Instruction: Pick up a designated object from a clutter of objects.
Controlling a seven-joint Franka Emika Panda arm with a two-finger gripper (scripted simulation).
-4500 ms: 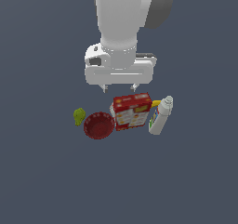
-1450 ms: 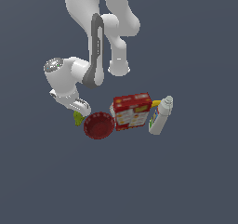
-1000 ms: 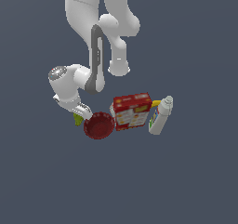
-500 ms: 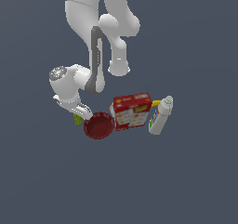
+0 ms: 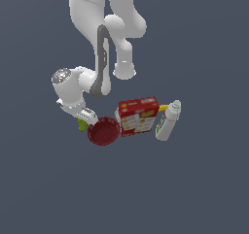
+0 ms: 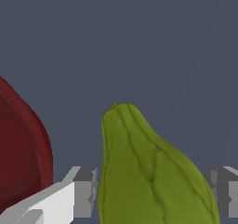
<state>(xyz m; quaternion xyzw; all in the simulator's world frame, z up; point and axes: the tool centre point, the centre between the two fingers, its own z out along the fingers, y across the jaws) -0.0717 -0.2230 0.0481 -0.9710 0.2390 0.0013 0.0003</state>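
Observation:
The small yellow-green pear [image 6: 148, 172] fills the space between my two fingers [image 6: 84, 190] in the wrist view; both pads touch its sides. In the exterior view only a sliver of the pear [image 5: 82, 125] shows under my gripper [image 5: 84, 122], at the left edge of the clutter. The red ribbed bowl [image 5: 103, 131] lies right beside it and shows in the wrist view [image 6: 18, 158] too. My gripper is low at the floor, shut on the pear.
A red-and-white printed box [image 5: 138, 115] stands to the exterior view's right of the bowl. A yellow banana tip [image 5: 163, 108] and a white bottle [image 5: 168, 121] lie beyond it. The floor is plain dark grey.
Since 4.5 s ago the arm swung from above the box down to the pear on the exterior view's left. Over the last second the arm and the pear have shifted slightly to the exterior view's right.

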